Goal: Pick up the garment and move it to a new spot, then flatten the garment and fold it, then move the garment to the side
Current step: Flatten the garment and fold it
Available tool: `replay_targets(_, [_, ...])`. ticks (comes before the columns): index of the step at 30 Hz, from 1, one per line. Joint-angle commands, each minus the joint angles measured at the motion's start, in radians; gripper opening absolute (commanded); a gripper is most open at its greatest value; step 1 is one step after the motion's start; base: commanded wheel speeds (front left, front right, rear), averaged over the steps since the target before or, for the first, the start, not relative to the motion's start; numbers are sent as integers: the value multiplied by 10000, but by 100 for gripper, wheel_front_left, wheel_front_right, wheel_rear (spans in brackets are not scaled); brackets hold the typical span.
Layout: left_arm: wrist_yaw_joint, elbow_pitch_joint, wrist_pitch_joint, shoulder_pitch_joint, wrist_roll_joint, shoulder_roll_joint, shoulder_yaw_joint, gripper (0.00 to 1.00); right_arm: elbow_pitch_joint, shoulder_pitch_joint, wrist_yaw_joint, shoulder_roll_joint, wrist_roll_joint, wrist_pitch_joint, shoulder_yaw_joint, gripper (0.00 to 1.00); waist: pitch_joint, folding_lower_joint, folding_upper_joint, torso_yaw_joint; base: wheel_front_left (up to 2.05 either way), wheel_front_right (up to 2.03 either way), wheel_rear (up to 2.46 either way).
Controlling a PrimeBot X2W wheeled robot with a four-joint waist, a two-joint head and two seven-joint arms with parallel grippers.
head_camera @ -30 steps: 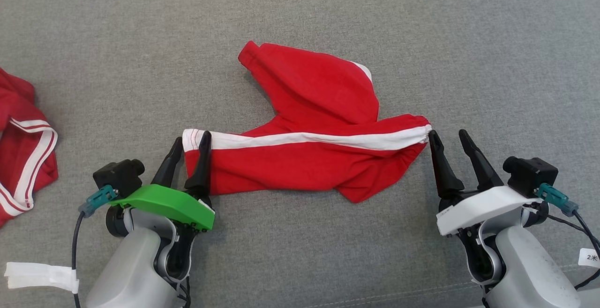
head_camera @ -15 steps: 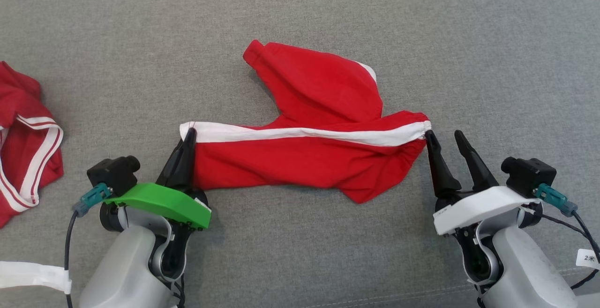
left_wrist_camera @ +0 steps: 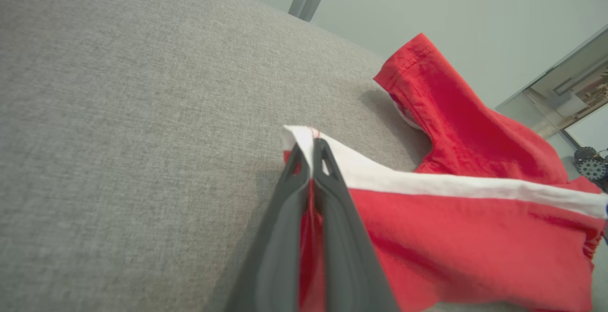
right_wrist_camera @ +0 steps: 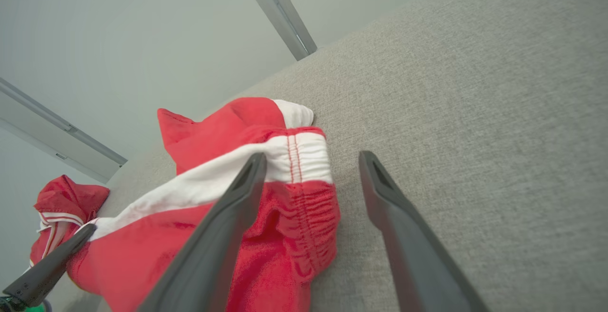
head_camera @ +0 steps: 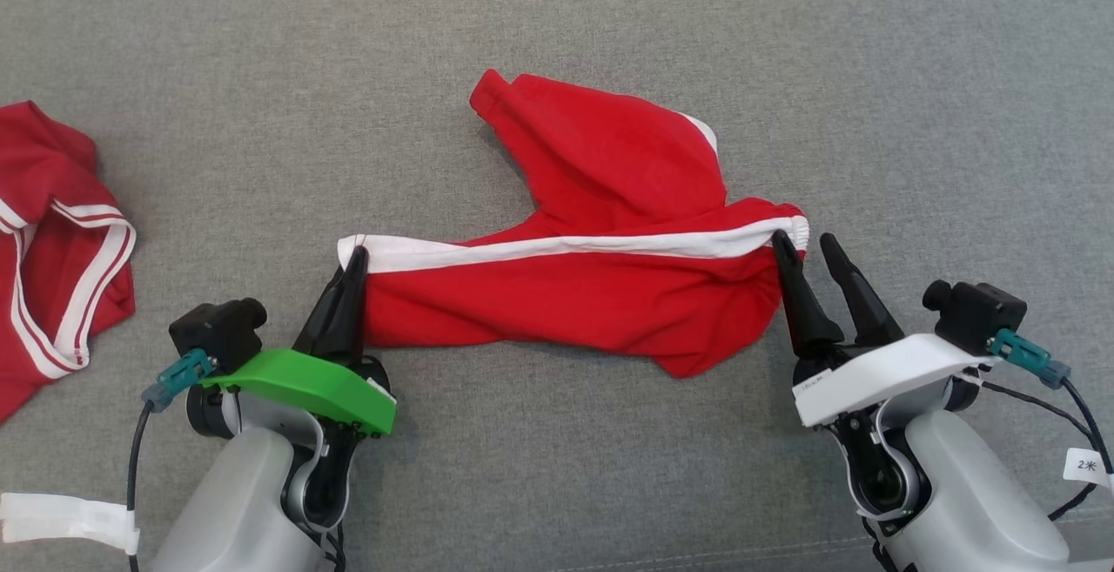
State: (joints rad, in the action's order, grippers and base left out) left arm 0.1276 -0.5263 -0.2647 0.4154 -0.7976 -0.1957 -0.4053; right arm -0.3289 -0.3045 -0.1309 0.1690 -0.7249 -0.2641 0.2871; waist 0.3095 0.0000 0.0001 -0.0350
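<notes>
Nearest the robot, both pale forearms rise from the bottom of the head view, angled slightly inward, fingers pointing away from the body. The left gripper (head_camera: 352,260) is clamped on the garment (head_camera: 566,302) at its left end, right on the white stripe. The left wrist view adds red cloth squeezed between the two closed fingers (left_wrist_camera: 332,198). The right gripper (head_camera: 801,241) stands spread at the garment's right end, grasping nothing. The right wrist view shows the gathered elastic edge (right_wrist_camera: 308,198) between its fingers, one finger over cloth and the other over bare grey upholstery (right_wrist_camera: 475,112). The garment lies stretched between the two grippers on the upholstery, one leg bunched up farther back. A second red garment (head_camera: 61,241) lies well apart at the left edge.
</notes>
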Motion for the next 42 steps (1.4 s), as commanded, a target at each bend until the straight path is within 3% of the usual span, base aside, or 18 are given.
replay_targets(1, [46, 7, 6, -78, 130, 10, 7, 0, -24, -159, 3, 30, -248, -3, 46, 100, 15, 0, -1, 25, 0, 0, 0])
replay_targets(6, [46, -5, 6, -55, 179, 31, -56, 0, -64, -330, 3, 166, -1104, -4, 267, 100, 42, 0, -1, 81, 0, 0, 0])
replay_targets(7, [46, -14, 6, -47, 177, 33, -63, 0, -98, -349, 3, 216, -1177, -4, 310, 90, 44, 0, -1, 93, 0, 0, 0])
replay_targets(9, [46, -18, 6, -40, 204, 29, -82, 0, -142, -398, 3, 283, -1296, -4, 374, 48, 37, 0, -1, 123, 0, 0, 0])
replay_targets(10, [46, -26, 6, -41, 214, 24, -91, 0, -142, -424, 3, 302, -1339, -4, 384, 40, 28, 0, -1, 133, 0, 0, 0])
replay_targets(11, [46, -31, 6, -48, 229, 20, -98, 0, -150, -427, 3, 319, -1361, -4, 410, 14, 19, 0, -1, 142, 0, 0, 0])
replay_targets(12, [46, -38, 6, -65, 237, 22, -108, 0, -217, -391, 3, 333, -1384, -2, 471, 0, 2, 0, -1, 151, 0, 0, 0])
replay_targets(22, [46, -46, 6, -193, 203, -12, -117, 0, -393, -366, 3, 496, -1634, -4, 770, 0, -161, 0, -1, 202, 0, 0, 0])
replay_targets(31, [45, 843, 5, 134, 416, -239, -290, 0, 883, -616, 2, 400, -1093, -4, 84, 0, -949, 0, -1, 140, 0, 0, 0])
replay_targets(37, [45, 1660, 1, 2017, 604, -1346, -1080, 0, 1346, -2127, 2, 995, -753, -4, -228, 0, -1725, 0, -1, 218, 0, 0, 0])
replay_targets(42, [33, 1530, 422, 4455, 260, -2308, -1726, 0, 692, -4405, 2, 1596, -296, -2, -4, 0, -1536, 0, -1, 190, 0, 0, 0])
